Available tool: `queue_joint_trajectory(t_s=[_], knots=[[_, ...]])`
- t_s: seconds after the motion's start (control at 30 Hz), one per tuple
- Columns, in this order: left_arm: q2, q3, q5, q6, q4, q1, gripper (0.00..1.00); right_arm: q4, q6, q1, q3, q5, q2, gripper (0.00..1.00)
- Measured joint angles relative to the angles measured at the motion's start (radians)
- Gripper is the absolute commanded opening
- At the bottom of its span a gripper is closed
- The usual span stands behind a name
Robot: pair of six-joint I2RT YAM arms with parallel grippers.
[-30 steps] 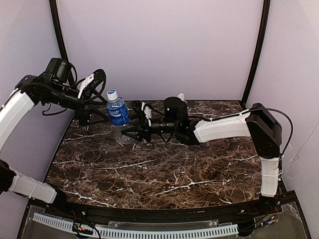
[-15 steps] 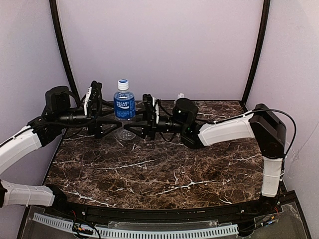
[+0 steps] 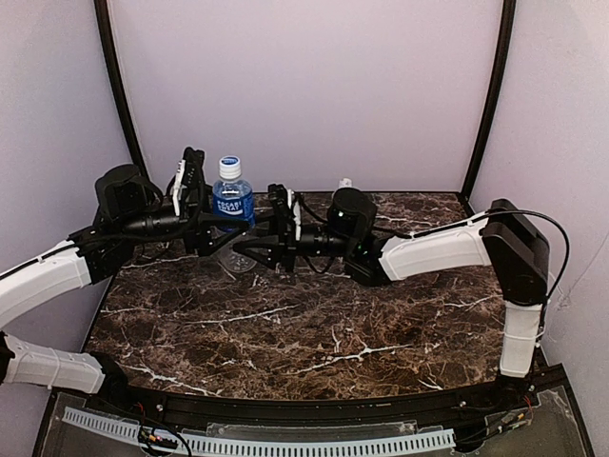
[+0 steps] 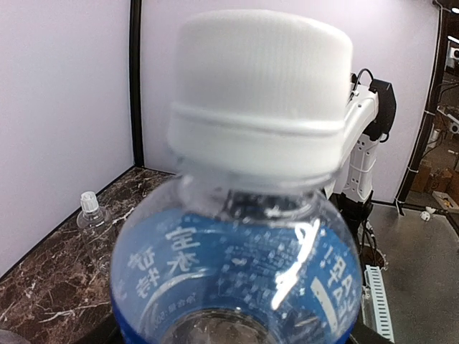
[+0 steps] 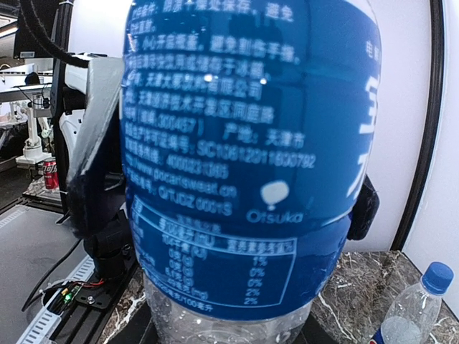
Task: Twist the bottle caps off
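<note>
bottle (image 3: 232, 202) now upright, left hand (image 3: 211, 217) nearer

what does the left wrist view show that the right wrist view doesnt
Only the left wrist view: the white cap up close, and a small clear bottle off to the left. Only the right wrist view: the fine print on the label, and a second bottle with a dark blue cap at the lower right. Both: the same blue-label bottle, filling most of the frame.
</note>
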Motion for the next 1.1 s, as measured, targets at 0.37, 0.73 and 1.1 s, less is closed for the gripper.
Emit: queue_joint_trajectory(t_s=[0.37, 0.73, 1.1], knots=[[-0.003, -0.002, -0.049, 0.023, -0.01, -0.015, 0.47, -0.062, -0.011, -0.006, -0.037, 0.036, -0.058, 0.87], [-0.032, -0.004, -0.378, 0.338, -0.214, -0.058, 0.47, -0.774, -0.046, -0.016, 0.169, 0.289, -0.317, 0.75], [0.0, -0.005, -0.557, 0.457, -0.265, -0.134, 0.47, -1.07, 0.027, 0.081, 0.334, 0.502, -0.271, 0.58]])
